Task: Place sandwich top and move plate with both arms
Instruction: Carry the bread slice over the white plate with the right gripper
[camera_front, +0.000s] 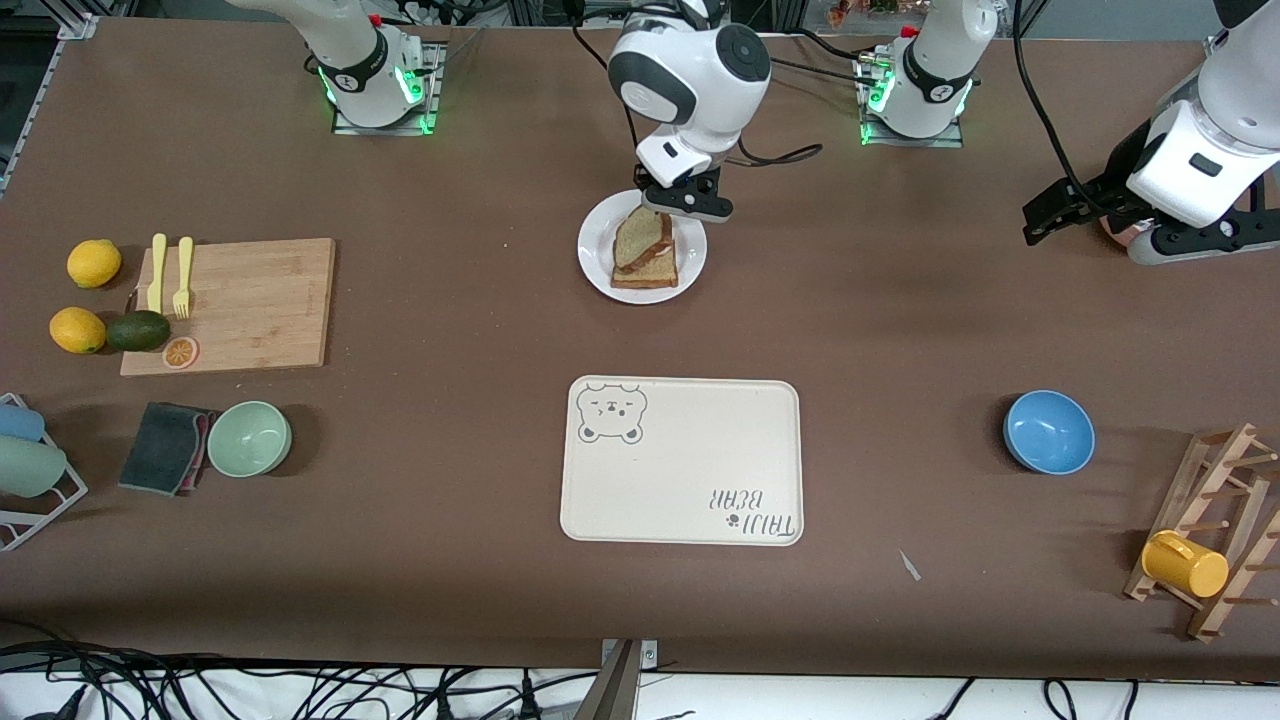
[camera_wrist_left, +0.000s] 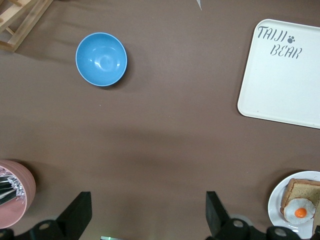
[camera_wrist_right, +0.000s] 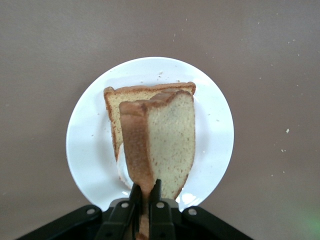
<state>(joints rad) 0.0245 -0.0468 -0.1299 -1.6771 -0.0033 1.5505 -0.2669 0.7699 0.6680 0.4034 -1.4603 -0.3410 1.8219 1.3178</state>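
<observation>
Keeping clear of cream bear-print tray (camera_front: 690, 470), lowering flat brown bread slice (camera_front: 640, 240) pinched in right gripper (camera_front: 672, 200) over white round plate (camera_front: 594, 262); left gripper (camera_front: 1045, 215) spread, waiting.

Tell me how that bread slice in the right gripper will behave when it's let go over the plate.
The sandwich top hangs on edge from the shut right gripper without drooping, so it is probably fairly stiff and light. Released tilted, it will likely flop flat onto the egg slice. It may land slightly skewed on the plate.
</observation>
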